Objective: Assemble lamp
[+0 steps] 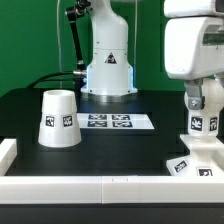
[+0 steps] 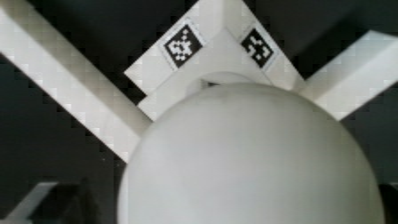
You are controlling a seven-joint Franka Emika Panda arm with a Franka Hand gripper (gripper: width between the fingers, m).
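Gripper (image 1: 200, 100) hangs released, jaws spread wide, right over the bulb (image 1: 201, 124), which stands upright on the base (image 1: 197, 160) at exterior view's right, near bench (image 1: 110, 150) front edge. Shade (image 1: 58, 118) sits well apart at left. Wrist view: bulb's ball head fills frame. Prob light, rigid, smooth plastic; round head slippery, but grip there, above the tagged stem.

A large rounded white bulb (image 2: 231, 155) is seen close up, filling most of the frame. Behind it, the white base (image 2: 217, 45) bearing two square tags is seen, flanked by white rails against dark table (image 2: 63, 140).
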